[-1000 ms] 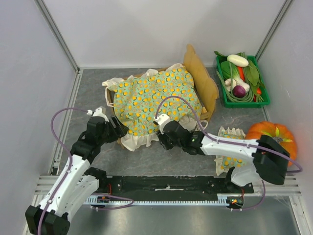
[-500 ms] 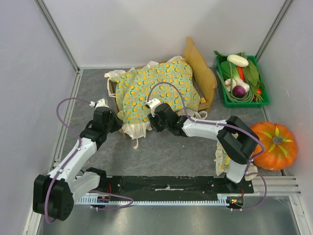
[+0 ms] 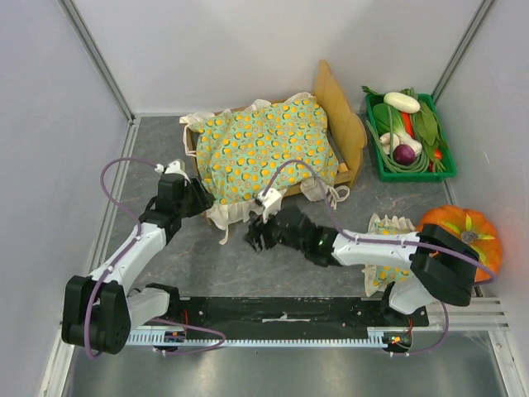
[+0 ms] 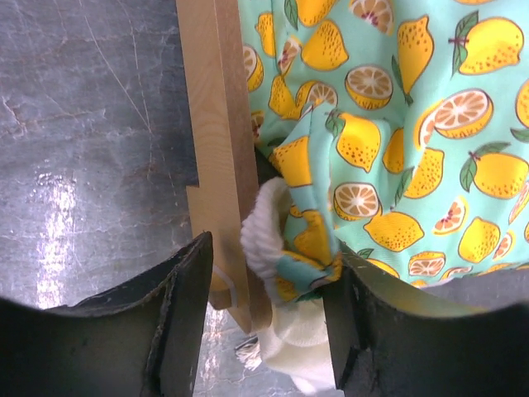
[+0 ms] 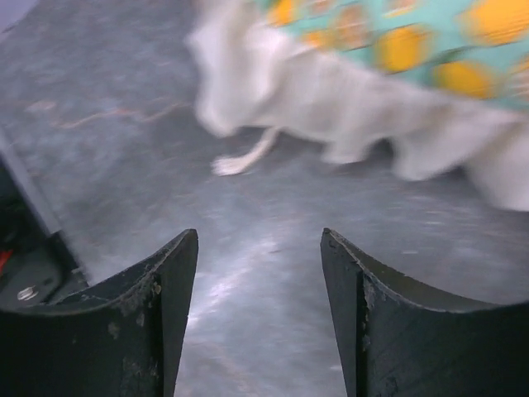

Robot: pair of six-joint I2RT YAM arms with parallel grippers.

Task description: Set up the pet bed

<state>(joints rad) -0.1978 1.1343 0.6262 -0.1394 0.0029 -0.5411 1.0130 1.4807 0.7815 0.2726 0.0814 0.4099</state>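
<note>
Left gripper point(image 4: 271, 252): jaws straddle the pet bed point(image 4: 216, 124) foot rail and a bunched blanket point(image 4: 397, 124) fold; pinching or just bracketing, cannot tell. Right gripper point(image 5: 258, 240): spread, empty, over bare table point(image 5: 124, 124). Bed mid-table, blanket draped, hem overhanging. Advice: grip cloth only, not rail; tuck hem inside.

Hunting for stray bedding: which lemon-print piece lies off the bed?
The small ruffled pillow, lying beside the pumpkin and partly under the right arm. The big blanket, by contrast, is spread over the wooden bed.
</note>
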